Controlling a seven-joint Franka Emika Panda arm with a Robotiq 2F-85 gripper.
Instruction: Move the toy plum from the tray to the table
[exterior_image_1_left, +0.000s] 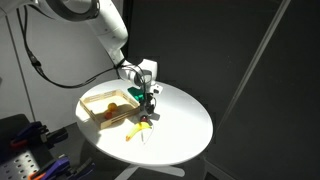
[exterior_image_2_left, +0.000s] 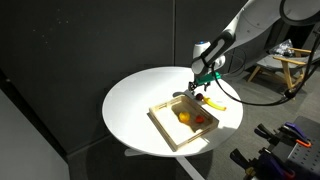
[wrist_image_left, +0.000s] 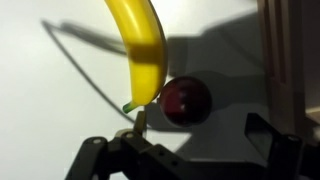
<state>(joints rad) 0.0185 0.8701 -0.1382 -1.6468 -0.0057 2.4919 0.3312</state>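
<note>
The toy plum (wrist_image_left: 186, 99), a small dark red ball, rests on the white table (wrist_image_left: 60, 90) in the wrist view. It touches the tip of a yellow banana (wrist_image_left: 141, 45) and lies just outside the wooden tray's rim (wrist_image_left: 292, 60). My gripper (wrist_image_left: 197, 117) hangs right over it, open, its fingers spread wide to either side and not touching it. In both exterior views the gripper (exterior_image_1_left: 148, 100) (exterior_image_2_left: 203, 86) hovers low beside the tray (exterior_image_1_left: 100, 92) (exterior_image_2_left: 162, 128), and the plum is visible just below it.
The banana (exterior_image_1_left: 138, 127) (exterior_image_2_left: 212, 102) lies on the table (exterior_image_1_left: 185, 125) (exterior_image_2_left: 135, 100) by the tray's corner. An orange-red toy fruit (exterior_image_2_left: 184, 118) and a red one (exterior_image_2_left: 200, 120) sit inside the tray. Dark panels stand behind the table.
</note>
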